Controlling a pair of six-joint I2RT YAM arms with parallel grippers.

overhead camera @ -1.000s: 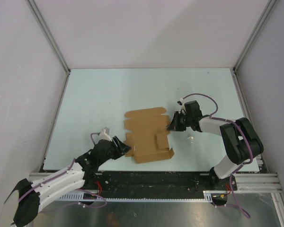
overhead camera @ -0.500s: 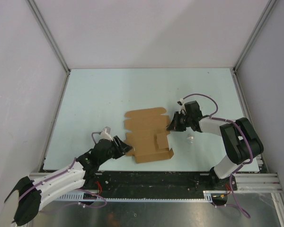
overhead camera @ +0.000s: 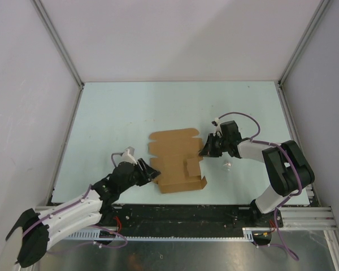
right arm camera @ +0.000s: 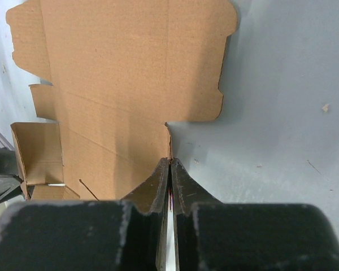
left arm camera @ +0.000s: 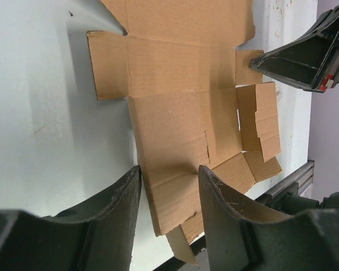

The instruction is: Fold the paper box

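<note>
The paper box (overhead camera: 172, 155) is a flat brown die-cut sheet lying in the middle of the table, with its near strip and the flaps at its near-right side folded up. My left gripper (overhead camera: 150, 174) is at the sheet's near-left corner. In the left wrist view it stands open (left arm camera: 168, 183), its fingers either side of a panel of the sheet (left arm camera: 181, 113). My right gripper (overhead camera: 204, 150) is at the sheet's right edge. In the right wrist view it is shut (right arm camera: 169, 162) on a thin raised edge of the cardboard (right arm camera: 113, 73).
A tiny clear plastic scrap (overhead camera: 227, 165) lies on the table just right of the right gripper. The near table edge with its black rail (overhead camera: 186, 213) runs close below the sheet. Grey walls enclose the table on three sides.
My left gripper has moved up and to the right onto the sheet's near-left corner, and its jaws have narrowed slightly. The right gripper and the sheet have stayed put.
</note>
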